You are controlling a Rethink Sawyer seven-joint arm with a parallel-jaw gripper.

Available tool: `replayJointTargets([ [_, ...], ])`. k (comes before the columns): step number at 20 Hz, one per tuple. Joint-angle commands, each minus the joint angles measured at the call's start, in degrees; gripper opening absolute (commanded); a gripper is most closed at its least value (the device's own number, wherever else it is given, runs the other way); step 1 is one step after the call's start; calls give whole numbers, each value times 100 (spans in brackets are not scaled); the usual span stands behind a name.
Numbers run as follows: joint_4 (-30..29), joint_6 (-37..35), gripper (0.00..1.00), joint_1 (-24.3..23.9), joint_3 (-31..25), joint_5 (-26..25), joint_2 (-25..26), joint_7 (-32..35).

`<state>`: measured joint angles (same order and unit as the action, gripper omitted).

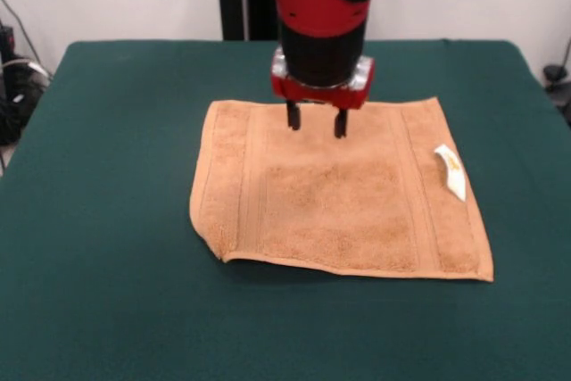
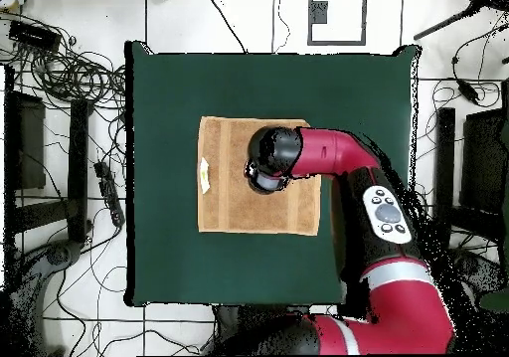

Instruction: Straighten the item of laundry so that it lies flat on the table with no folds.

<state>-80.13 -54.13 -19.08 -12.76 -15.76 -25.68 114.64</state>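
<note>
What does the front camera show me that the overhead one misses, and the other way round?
Only the front view shows the gripper itself: two dark fingers, spread apart, above the towel's far part, holding nothing. It also shows the towel's front left corner slightly lifted.

Only the overhead view shows the whole table, the cables on the floor around it, and the arm's full length; there the arm hides the gripper.

Both show the orange-tan towel spread nearly flat on the green table, with its white tag at one edge.
</note>
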Motion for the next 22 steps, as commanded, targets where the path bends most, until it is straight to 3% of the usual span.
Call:
replayJointTargets([
  [1,382,286,100,-163,-349,-345,971,-735],
  [7,410,437,100,-481,-637,-68,1411,-636],
  [12,-86,-62,100,-938,-1090,832,1512,-285],
  [18,-290,-928,100,-1287,-1450,1839,1681,-84],
  [22,-227,-1110,100,-1290,-1431,1893,1679,-215],
])
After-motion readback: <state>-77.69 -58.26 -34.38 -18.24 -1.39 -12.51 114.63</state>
